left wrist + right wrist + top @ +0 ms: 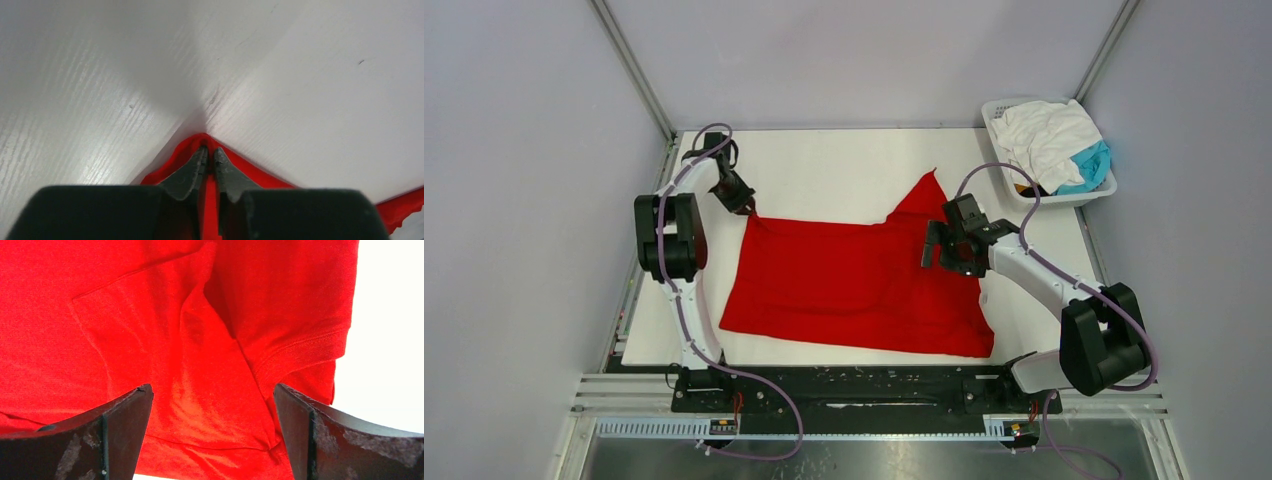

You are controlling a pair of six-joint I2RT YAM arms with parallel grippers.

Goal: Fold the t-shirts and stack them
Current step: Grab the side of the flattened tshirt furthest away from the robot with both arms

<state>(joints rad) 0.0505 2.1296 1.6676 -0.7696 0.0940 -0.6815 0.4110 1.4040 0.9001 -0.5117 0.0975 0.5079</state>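
Red cloth covers the middle of the table [824, 160]: the red t-shirt [854, 285] lies spread out and mostly flat, with one part poking up toward the far edge as a pointed flap and some rumpling along its right side. The other shirts, a white t-shirt [1049, 130] and a teal t-shirt [1092, 165], sit heaped in the basket [1064, 195] at the far right corner, well apart from the work.

The left tool [210, 160] is pinched almost completely together on the shirt's far-left corner, with only a thin tip of fabric between its fingers. The right tool [212, 395] is spread wide and has hold of nothing. It hangs over the shirt's right side, where a sleeve hem and a diagonal crease lie beneath it.

The fold looks barely begun, and the weak spot is that left pinch (so little cloth is caught that a sideways tug could pull it free). On the right, the layers overlap where the sleeve is tucked, so closing there may catch one ply too many or too few and carry the crease into the fold. If the two arms lift unevenly, the whole shirt could slide across the smooth table instead of folding.
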